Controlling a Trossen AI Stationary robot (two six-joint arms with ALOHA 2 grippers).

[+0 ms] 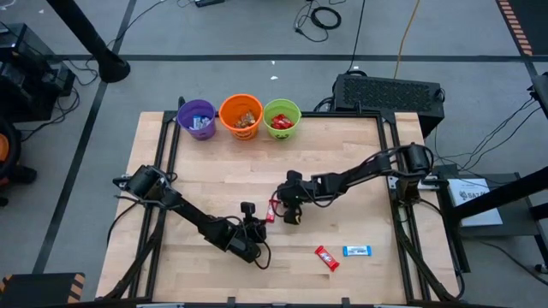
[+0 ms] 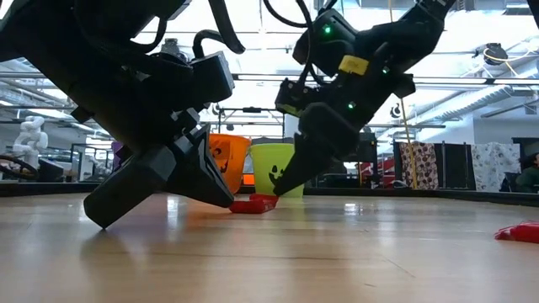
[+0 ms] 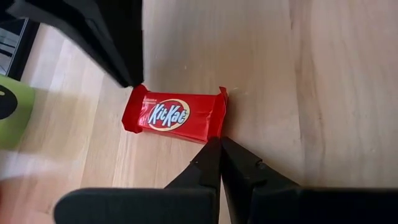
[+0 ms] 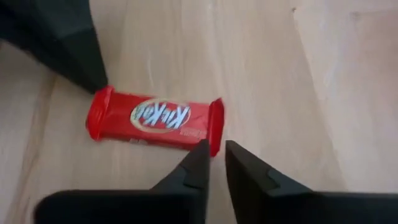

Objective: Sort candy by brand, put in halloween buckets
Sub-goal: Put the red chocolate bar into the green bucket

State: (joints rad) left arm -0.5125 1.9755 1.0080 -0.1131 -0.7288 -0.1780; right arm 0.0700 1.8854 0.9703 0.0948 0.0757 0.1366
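KitKat bar (image 3: 175, 116) lies flat between both grippers' tips.

Bright overhead room light backlights the low view, leaving both arms as dark silhouettes with soft shadows on the desk (image 2: 337, 252), while the right wrist view looks slightly blurred.

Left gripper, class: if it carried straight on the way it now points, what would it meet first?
The left gripper, shut, points at the red KitKat bar lying flat on the table. Its tips sit right at the wrapper's edge, so it would probably push into that bar first.
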